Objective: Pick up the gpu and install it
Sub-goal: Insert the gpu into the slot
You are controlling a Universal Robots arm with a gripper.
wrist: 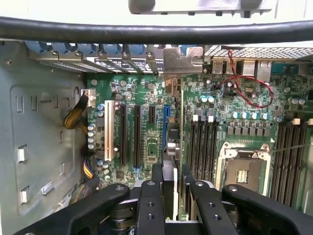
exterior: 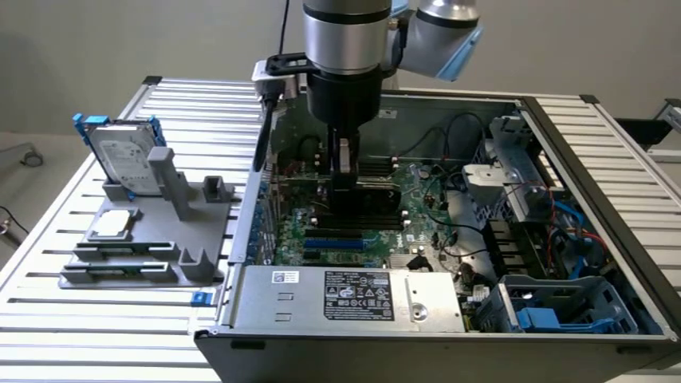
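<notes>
The arm reaches straight down into the open computer case (exterior: 596, 239), and the gripper (exterior: 343, 185) sits low over the motherboard (exterior: 426, 215), pinching the top edge of the gpu (exterior: 369, 191). The card stands upright just above the blue slots (exterior: 332, 239). At the case's near wall lies the power supply (exterior: 356, 294), label up. Out on the slatted table (exterior: 64, 327), at the exterior view's left, a grey holder (exterior: 159, 239) carries a hard drive (exterior: 123, 155) on edge and a small silver chip (exterior: 114, 224) lying flat.
</notes>
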